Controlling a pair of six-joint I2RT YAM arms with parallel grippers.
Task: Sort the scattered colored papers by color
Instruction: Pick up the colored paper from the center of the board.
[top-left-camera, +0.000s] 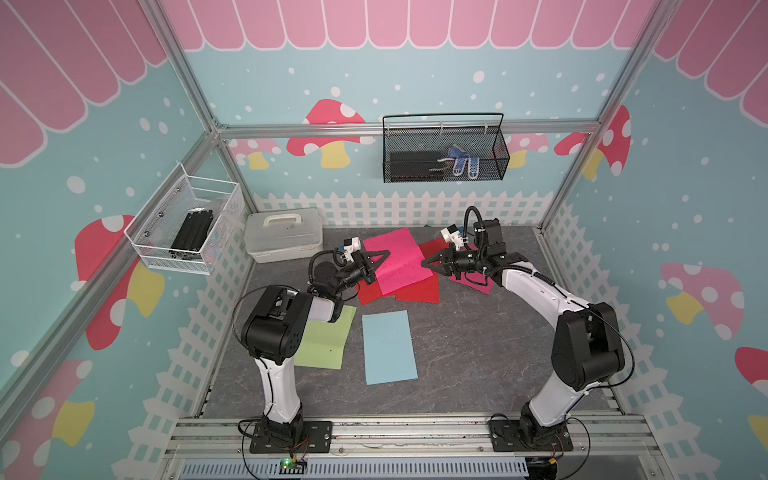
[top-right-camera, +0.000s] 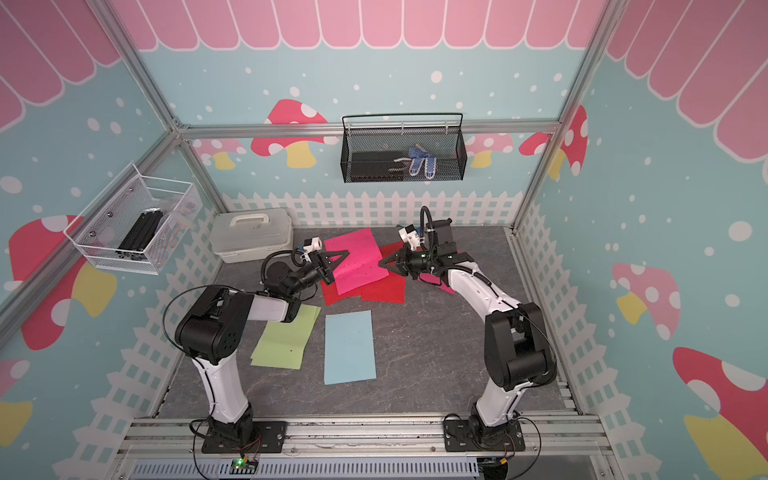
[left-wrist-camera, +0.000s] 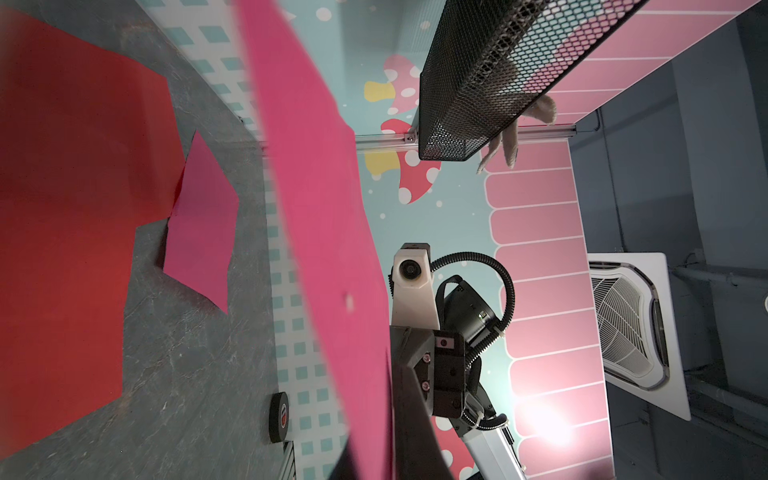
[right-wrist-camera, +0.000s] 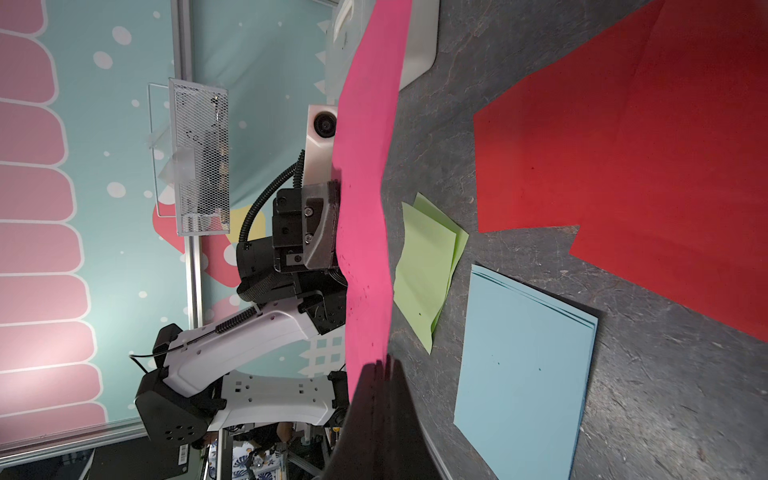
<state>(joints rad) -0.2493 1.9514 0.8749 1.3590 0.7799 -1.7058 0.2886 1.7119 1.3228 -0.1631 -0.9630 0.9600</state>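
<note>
Left gripper (top-left-camera: 382, 255): fingers closed tight on the left edge of the pink sheet (top-left-camera: 399, 262).
Right gripper (top-left-camera: 426, 262): fingers closed tight on the same sheet's right edge, opposite the left gripper.
Pink sheet: held off the table (top-left-camera: 478, 332) between the two grippers, over its rear middle. Both top views show it tilted, and the right wrist view shows it edge-on and wavy (right-wrist-camera: 365, 208).
Red sheets (top-left-camera: 417, 289): flat on the table at rear centre, overlapping each other, partly under the held sheet.
Second pink sheet (top-left-camera: 473, 282): flat on the table, rear right, just beside the red sheets and mostly hidden by the right arm.
Green sheets (top-left-camera: 324, 340): flat near the left edge, slightly offset, their far end under the left arm.
Blue sheets (top-left-camera: 388, 347): a neat stack at the table's middle, just beside the green ones, not touching.
Box (top-left-camera: 282, 241): white, lid shut, at the rear left corner.
</note>
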